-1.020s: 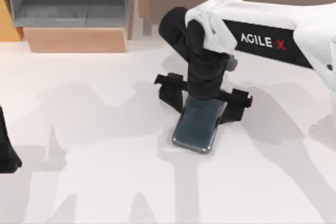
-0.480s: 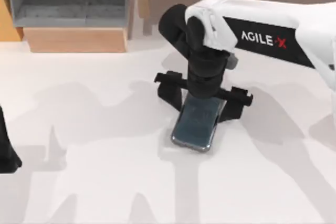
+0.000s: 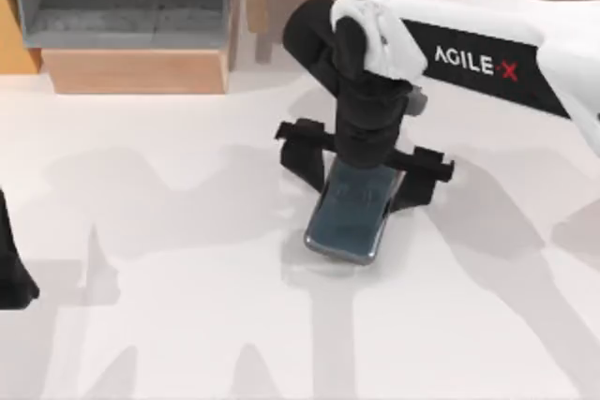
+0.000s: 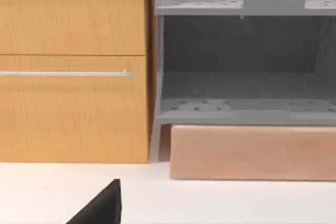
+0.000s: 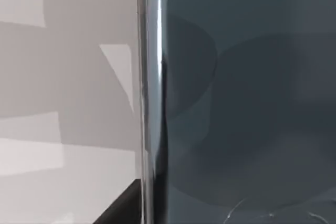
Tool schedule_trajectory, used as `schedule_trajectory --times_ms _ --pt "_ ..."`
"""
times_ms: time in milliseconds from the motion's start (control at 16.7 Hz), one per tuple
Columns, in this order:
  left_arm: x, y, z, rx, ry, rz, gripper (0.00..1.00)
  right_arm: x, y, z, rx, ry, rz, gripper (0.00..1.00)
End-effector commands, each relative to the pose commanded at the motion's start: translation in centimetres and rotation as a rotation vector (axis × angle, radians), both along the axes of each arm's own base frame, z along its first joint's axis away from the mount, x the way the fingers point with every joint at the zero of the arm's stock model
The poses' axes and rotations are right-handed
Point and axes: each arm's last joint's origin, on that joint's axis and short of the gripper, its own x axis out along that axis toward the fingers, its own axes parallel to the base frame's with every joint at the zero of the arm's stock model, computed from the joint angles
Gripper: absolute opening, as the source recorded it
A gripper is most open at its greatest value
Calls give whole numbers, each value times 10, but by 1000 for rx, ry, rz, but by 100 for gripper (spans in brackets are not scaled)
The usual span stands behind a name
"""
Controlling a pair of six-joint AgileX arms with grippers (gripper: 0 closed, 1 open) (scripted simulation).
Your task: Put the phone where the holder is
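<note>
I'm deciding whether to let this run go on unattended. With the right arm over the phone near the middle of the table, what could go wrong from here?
1. The right end effector meets the phone at its far end alone, so the glossy slab may pivot or slip.
2. The gripper's black fingers flank that same end closely, so the phone could snag on them.

The left arm sits parked at the table's left edge.

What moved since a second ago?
The right gripper shifted a little toward the far edge of the table, and the phone between its black fingers went with it, its near end edging slightly left. The left arm, parked at the left edge, stayed put.
</note>
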Motion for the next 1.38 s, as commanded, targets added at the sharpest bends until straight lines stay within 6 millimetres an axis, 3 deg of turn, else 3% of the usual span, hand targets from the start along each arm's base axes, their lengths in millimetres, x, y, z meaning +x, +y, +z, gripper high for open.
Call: schedule_trajectory --times_ms 120,240,480,660,840,1140,1380 --pt "0 0 0 0 0 0 100 5 -6 11 18 -32 0 0" --pt "0 0 0 0 0 0 100 13 -25 34 49 -94 0 0" --pt "0 0 0 0 0 0 100 16 -90 97 130 -274 9 0" --pt "0 0 0 0 0 0 100 -8 -149 157 179 -480 20 0" --pt "0 0 0 0 0 0 100 -43 -194 197 184 -660 31 0" --pt "0 0 0 0 0 0 100 -87 -245 204 108 -803 36 0" --pt "0 0 0 0 0 0 100 -127 -272 212 7 -963 50 0"
